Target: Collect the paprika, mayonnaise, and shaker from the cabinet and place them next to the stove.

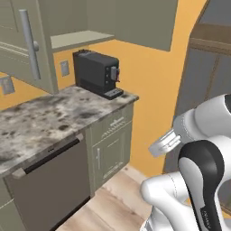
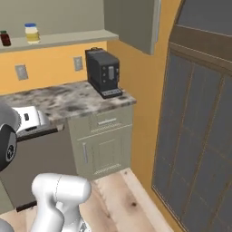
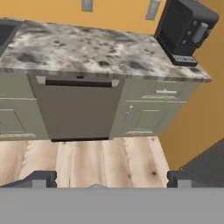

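item one — the gripper (image 3: 111, 181): i am seeing its two dark fingertips (image 3: 41, 178) standing far apart at the bottom of the hand view, released, grasping nothing, and pointing down toward the wooden floor (image 3: 100, 159) in front of the counter.

item two — the cabinet (image 2: 54, 38): in the right base view i am looking at its open shelf high on the wall, up and to the left of the coffee machine. the mayonnaise (image 2: 31, 33), cream with a blue lid, is standing upright on that shelf, and the paprika (image 2: 5, 38), dark red, is standing just beside it toward the picture's left edge, the two apart. i cannot tell where the shaker is sitting. in the left base view the cabinet's door (image 1: 25, 43) with its long grey bar handle (image 1: 30, 39) is showing at the upper left, standing open, with the shelf edge to its right.

item three: the marbled grey countertop (image 3: 87, 50) is running below the cabinet, with a black coffee machine (image 3: 186, 28) sitting at its right end against the orange wall (image 1: 153, 76).

item four: a dishwasher (image 3: 78, 107) is sitting under the counter, with a drawer and a cupboard door (image 3: 146, 118) to its right.

item five: the white arm (image 1: 198, 171) is folding up in the lower right of the left base view, well apart from the cabinet.
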### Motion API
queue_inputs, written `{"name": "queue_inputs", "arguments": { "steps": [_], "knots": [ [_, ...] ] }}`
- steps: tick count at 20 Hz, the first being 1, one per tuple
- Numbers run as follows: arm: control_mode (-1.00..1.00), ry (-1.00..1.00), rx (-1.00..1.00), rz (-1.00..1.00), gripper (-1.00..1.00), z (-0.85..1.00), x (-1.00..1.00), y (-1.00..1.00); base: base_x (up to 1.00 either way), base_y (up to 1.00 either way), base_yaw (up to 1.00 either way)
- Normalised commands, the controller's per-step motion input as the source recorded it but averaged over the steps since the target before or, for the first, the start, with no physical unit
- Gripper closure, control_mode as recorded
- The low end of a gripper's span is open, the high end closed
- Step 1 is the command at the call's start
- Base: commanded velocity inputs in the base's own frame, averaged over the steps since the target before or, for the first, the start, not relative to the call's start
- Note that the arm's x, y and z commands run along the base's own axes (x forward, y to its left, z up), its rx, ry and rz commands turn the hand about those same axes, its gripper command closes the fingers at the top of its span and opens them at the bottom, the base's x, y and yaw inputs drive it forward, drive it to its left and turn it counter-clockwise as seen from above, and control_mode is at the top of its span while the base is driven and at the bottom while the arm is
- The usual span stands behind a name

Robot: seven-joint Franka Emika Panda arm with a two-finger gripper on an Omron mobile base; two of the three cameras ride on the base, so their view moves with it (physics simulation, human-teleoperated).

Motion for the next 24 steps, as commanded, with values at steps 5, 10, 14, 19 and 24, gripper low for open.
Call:
{"name": "queue_inputs", "arguments": {
  "steps": [5, 10, 14, 19, 24],
  "knots": [
    [1.0, 0.0, 0.0, 0.0, -1.0, 0.0, 0.0, 0.0, 0.74, -0.13, 0.43],
    [1.0, 0.0, 0.0, 0.0, -1.0, 0.0, 0.0, 0.0, 0.64, -0.25, 0.37],
    [1.0, 0.0, 0.0, 0.0, -1.0, 0.0, 0.0, 0.0, 0.66, -0.28, 0.33],
    [1.0, 0.0, 0.0, 0.0, -1.0, 0.0, 0.0, 0.0, 0.67, -0.26, 0.3],
    [1.0, 0.0, 0.0, 0.0, -1.0, 0.0, 0.0, 0.0, 0.67, -0.31, 0.27]
  ]
}}
